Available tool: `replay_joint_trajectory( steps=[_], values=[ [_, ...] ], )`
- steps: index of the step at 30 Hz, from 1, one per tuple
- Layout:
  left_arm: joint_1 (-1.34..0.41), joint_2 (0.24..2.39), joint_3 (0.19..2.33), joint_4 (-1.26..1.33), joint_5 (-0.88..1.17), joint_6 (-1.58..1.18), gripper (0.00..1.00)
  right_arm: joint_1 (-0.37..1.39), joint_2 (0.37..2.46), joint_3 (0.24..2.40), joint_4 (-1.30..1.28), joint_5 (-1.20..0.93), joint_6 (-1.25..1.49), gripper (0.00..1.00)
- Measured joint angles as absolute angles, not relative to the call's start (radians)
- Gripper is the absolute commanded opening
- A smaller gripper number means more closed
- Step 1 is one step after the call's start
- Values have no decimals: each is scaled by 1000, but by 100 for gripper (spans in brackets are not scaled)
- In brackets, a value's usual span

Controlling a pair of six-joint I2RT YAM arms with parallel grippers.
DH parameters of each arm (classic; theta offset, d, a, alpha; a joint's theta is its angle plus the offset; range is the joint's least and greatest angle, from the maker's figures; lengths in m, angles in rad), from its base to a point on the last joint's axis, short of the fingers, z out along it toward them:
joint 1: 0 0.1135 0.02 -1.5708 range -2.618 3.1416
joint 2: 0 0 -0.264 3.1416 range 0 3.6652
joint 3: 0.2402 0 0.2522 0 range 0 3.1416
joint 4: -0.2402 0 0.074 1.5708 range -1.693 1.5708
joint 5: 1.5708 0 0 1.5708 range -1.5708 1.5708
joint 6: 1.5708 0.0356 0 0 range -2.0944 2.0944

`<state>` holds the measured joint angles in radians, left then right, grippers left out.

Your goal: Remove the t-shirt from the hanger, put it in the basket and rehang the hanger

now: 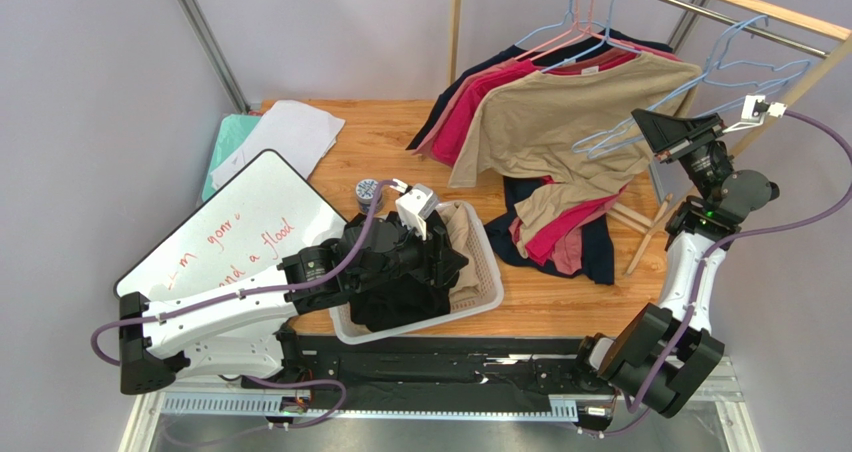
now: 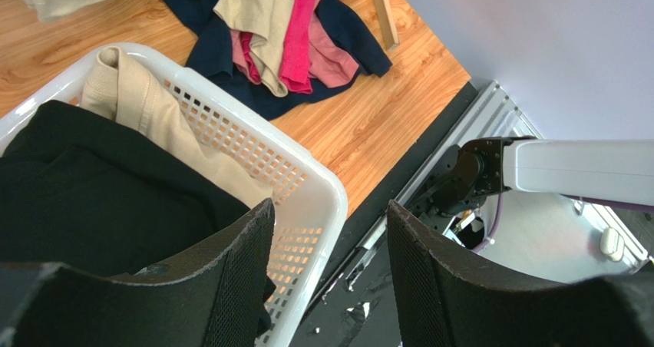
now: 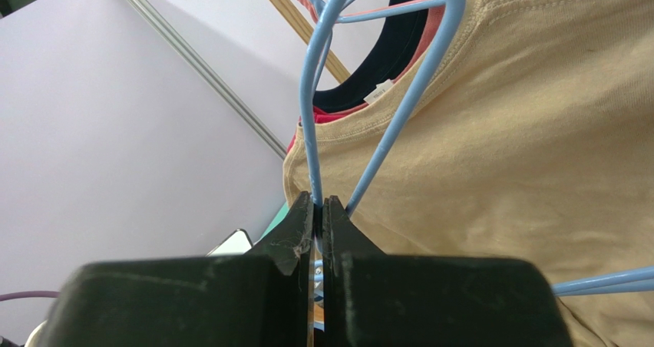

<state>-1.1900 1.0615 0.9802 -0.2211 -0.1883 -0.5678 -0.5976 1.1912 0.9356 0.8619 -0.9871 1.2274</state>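
The left hand [image 2: 328, 239] hangs half wide over the white basket [image 2: 322, 193] and holds nothing. A black t-shirt [image 2: 100, 193] lies in there, so this is likely where loose shirts go. Farther off, the right hand [image 3: 320, 209] is squeezed tight on the thin wire of a blue hanger [image 3: 397, 124], so the hanger cannot swing. The wire looks bare where it is pinched. Just behind it, the tan t-shirt [image 3: 522, 155] hangs from the rail [image 1: 760, 7], with more shirts at the back.

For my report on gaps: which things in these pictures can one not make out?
Top view: whiteboard writing, partly covered by left arm.
Left wrist: basket contents under black garment.
Right wrist: blue hanger top, cut off by upper edge; right gripper hides its lower wire.
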Motion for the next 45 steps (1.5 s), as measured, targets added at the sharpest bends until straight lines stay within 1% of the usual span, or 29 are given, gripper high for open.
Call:
replay_joint_trajectory(
  steps=[4, 7, 17, 19, 21, 22, 23, 24, 26, 27, 28, 32, 36, 39, 42, 45],
  values=[
    [-1190, 1061, 980, -221, -185, -568, 61, -598, 1190, 930, 848, -990, 1238, 0],
    [-1190, 1062, 980, -221, -184, -568, 61, -598, 1176, 930, 792, -988, 1244, 0],
    [-1190, 1066, 980, -221, -170, -572, 61, -598, 1107, 991, 440, -958, 1200, 0],
    [-1190, 1066, 979, -220, -167, -574, 61, -598, 1095, 1002, 391, -958, 1183, 11],
    [-1190, 1066, 976, -220, -166, -574, 61, -598, 1087, 1012, 337, -957, 1163, 25],
    [-1190, 1066, 975, -220, -166, -574, 61, -598, 1083, 1018, 304, -955, 1152, 40],
    [-1190, 1066, 973, -220, -166, -575, 61, -598, 1079, 1025, 257, -952, 1129, 47],
    [-1190, 1066, 973, -220, -166, -575, 61, -597, 1075, 1034, 204, -948, 1103, 60],
    [-1190, 1065, 973, -220, -164, -575, 61, -590, 1065, 1068, 65, -924, 1026, 73],
    [-1190, 1063, 971, -219, -162, -575, 61, -579, 1059, 1097, -29, -891, 967, 97],
    [-1190, 1062, 970, -217, -160, -575, 61, -565, 1049, 1132, -126, -842, 908, 100],
    [-1190, 1056, 951, -192, -147, -574, 61, -509, 994, 1251, -403, -693, 710, 100],
    [-1190, 1043, 921, -167, -120, -574, 61, -490, 935, 1307, -570, -578, 585, 100],
    [-1190, 1020, 901, -164, -105, -570, 62, -440, 883, 1329, -707, -442, 508, 100],
    [-1190, 976, 886, -164, -102, -564, 62, -295, 854, 1378, -820, -300, 447, 100],
    [-1190, 923, 873, -162, -102, -558, 62, -95, 846, 1442, -911, -149, 402, 100]
  ],
)
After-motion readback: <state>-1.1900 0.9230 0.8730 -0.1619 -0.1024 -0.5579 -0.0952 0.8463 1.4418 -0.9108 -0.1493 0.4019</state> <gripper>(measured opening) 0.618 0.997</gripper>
